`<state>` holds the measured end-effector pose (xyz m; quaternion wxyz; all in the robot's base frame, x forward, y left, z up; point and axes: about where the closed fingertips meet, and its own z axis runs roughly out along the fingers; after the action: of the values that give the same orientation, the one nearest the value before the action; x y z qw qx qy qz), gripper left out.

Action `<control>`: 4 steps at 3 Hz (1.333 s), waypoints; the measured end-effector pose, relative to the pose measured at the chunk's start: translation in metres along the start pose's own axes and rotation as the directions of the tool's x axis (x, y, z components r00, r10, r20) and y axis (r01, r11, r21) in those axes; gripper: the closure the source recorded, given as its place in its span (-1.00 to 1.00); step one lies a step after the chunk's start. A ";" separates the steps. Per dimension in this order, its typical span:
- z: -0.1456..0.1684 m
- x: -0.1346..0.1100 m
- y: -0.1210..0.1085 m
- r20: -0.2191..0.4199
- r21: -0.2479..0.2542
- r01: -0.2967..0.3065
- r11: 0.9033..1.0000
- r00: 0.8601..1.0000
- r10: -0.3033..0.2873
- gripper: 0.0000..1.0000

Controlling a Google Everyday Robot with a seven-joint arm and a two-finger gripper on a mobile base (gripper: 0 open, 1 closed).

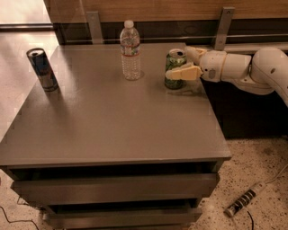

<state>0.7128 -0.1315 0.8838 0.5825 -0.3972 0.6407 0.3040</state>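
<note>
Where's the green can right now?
In the camera view, the green can stands near the table's far right edge, just right of the water bottle. The robot's hand is right at it, on its right side.

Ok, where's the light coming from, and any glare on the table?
Camera view: light seems to come from top left, where the floor is brightest; a soft sheen on the table near the dark can; the gripper, at the green can back right, throws a small shadow on the table beneath it.
</note>
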 end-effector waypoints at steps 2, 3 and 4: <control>0.008 -0.001 0.004 0.004 -0.015 0.002 1.000 1.000 -0.002 0.41; 0.011 -0.002 0.006 0.005 -0.020 0.002 1.000 1.000 -0.002 0.88; 0.013 -0.002 0.007 0.005 -0.023 0.002 1.000 1.000 -0.001 1.00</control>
<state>0.7137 -0.1168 0.8834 0.5798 -0.4035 0.6355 0.3118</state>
